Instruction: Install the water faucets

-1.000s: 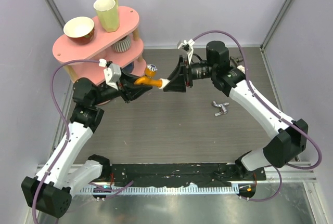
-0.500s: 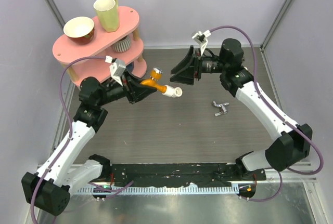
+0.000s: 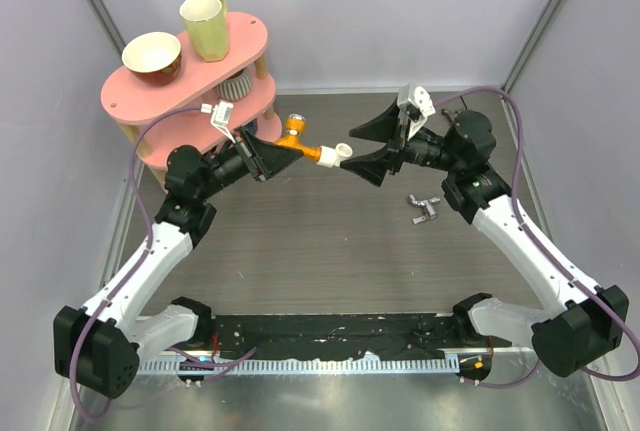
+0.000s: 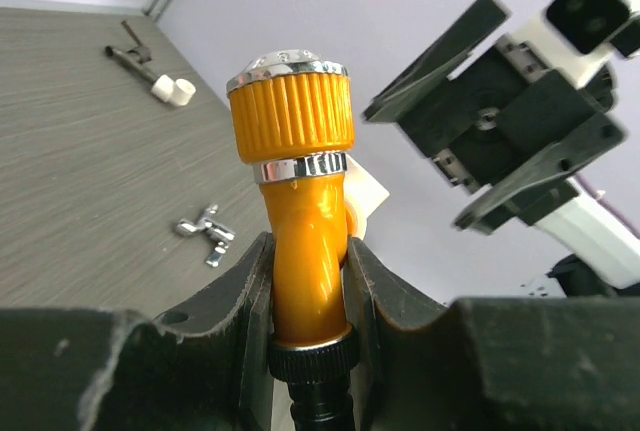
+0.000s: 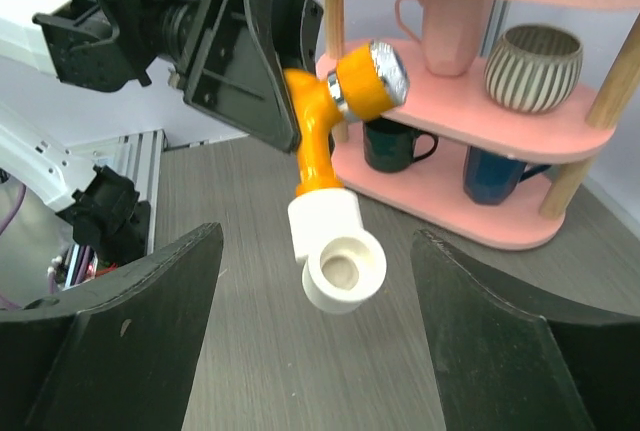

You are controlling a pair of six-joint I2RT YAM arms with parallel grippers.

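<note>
My left gripper point(image 4: 306, 251) is clamped on the orange tap point(image 3: 303, 148), holding it in the air with its white fitting point(image 3: 341, 155) at the 3 o'clock end. My right gripper point(image 3: 356, 149) is spread wide and empty, just beside that fitting. An off-axis push could swivel the tap or knock the fitting loose. The pink shelf point(image 3: 190, 86) crowds 10 o'clock; toward 6 o'clock the table point(image 3: 300, 251) lies bare.

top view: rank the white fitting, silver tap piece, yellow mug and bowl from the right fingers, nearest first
1. white fitting, on the orange tap's end, between the right fingers
2. silver tap piece, on the table, lower right
3. yellow mug, top shelf
4. bowl, top shelf, farther left
</note>
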